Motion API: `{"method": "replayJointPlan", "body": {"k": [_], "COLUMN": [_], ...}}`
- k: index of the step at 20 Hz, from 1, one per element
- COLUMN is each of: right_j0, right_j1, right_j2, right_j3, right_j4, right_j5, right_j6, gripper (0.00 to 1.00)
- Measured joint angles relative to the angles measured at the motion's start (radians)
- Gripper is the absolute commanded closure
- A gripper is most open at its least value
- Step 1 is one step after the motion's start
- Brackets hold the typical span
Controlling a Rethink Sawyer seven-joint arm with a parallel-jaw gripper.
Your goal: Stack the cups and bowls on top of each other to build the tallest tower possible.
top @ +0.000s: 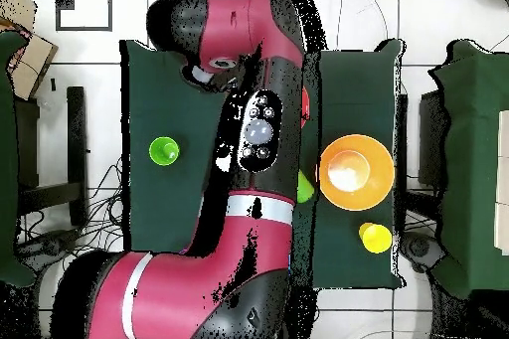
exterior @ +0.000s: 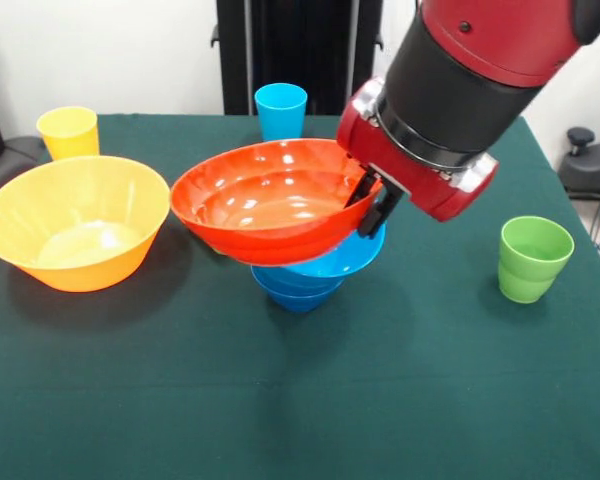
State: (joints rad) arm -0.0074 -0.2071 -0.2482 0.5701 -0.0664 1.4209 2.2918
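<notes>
My gripper (exterior: pixel 372 206) is shut on the right rim of the orange-red bowl (exterior: pixel 265 205). It holds the bowl tilted, in the air, clear of a pile of nested blue bowls (exterior: pixel 310 275) at the table's middle. The big yellow-orange bowl (exterior: pixel 75 222) stands alone at the left and also shows in the overhead view (top: pixel 355 171). A yellow cup (exterior: pixel 68 131) stands behind it. A light blue cup (exterior: pixel 280 110) stands at the far edge. A green cup (exterior: pixel 533 258) stands at the right. A second green cup is mostly hidden.
In the overhead view my arm (top: pixel 258 136) covers the table's middle and hides the gripper. The green cup (top: pixel 164 151) and yellow cup (top: pixel 375 238) show there, and a green sliver (top: pixel 305 188) peeks out beside the arm. The green tablecloth (exterior: pixel 300 400) covers the table.
</notes>
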Motion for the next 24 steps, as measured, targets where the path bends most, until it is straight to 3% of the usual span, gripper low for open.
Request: {"method": "replayJointPlan", "body": {"k": [12,24], "right_j0": [0.025,0.052], "right_j1": [-0.001,-0.036], "right_j2": [-0.04,-0.075], "right_j3": [0.007,0.077], "right_j4": [0.045,0.08], "right_j5": [0.0,0.0], "right_j6": [0.0,0.0], "gripper": [1.0,1.0]}}
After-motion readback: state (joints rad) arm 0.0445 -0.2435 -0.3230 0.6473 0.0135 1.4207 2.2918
